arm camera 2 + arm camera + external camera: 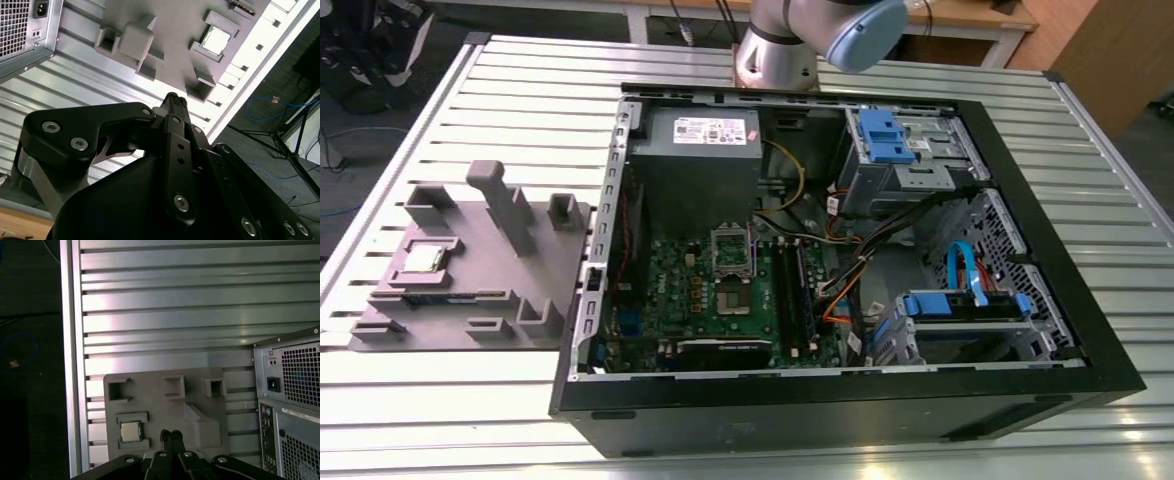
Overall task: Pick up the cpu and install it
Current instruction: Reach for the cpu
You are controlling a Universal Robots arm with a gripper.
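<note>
**Slatted metal table, cpu in its tray, jaws together**

Slatted aluminium table point(454, 400) carries everything here. In both wrist views the gripper point(171, 434) point(175, 99) sits closest to the lens, its two black jaws pressed together with nothing between them, held in the air well apart from the parts below.

Beyond the fingertips lies the grey moulded tray point(165, 405) point(172, 30), flat on the slats. The cpu point(130, 431) point(216, 40) rests in a square pocket of that tray, silvery top up, untouched.

In the exterior view the nearest thing is the black wall of the open computer case point(854, 410), lying on its side. Inside it the green motherboard point(720, 300) faces up, with the metal socket frame point(731, 248) near its middle and the grey power supply point(700, 135) behind. The tray point(494, 290) stands just beside the case on the exterior view's left, the cpu point(424, 258) in its pocket towards the tray's outer side. Farthest back, the robot arm point(814, 40) rises from the table behind the case.
</note>
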